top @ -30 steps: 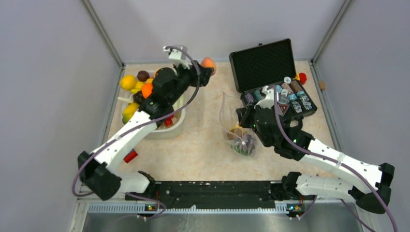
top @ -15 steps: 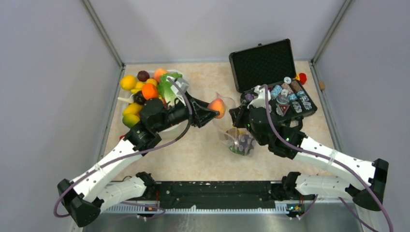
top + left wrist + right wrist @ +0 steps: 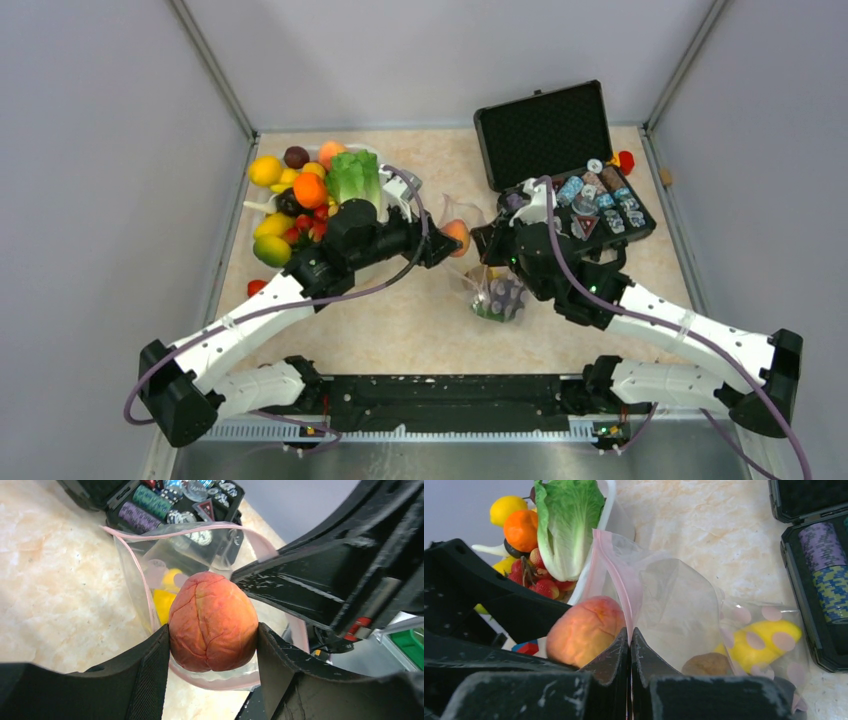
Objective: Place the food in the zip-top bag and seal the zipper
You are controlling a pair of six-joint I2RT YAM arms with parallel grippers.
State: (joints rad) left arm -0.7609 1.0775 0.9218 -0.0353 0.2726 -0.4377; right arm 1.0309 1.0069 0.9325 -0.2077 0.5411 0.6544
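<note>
Grey walls (image 3: 100, 150) box in a beige marbled table (image 3: 400, 320). Left of centre, the left gripper (image 3: 448, 240) clamps the peach (image 3: 212, 620). A second ago the peach hung by the basin (image 3: 610, 500), upper left; now it sits at the mouth of the bag (image 3: 490, 290). The right wrist view shows what the top view hides: the right gripper (image 3: 630, 635) pinched tight on the zipper (image 3: 619, 580), and a yellow fruit (image 3: 764, 640) inside the bag.

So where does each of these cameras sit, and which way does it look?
Top external: overhead behind the arms, looking down on the table; both show.
Left wrist: on the left gripper, facing the zip-top bag; its fingers hold the peach.
Right wrist: on the right gripper, facing the basin; its shut fingers pinch the zipper.
All share the peach.
</note>
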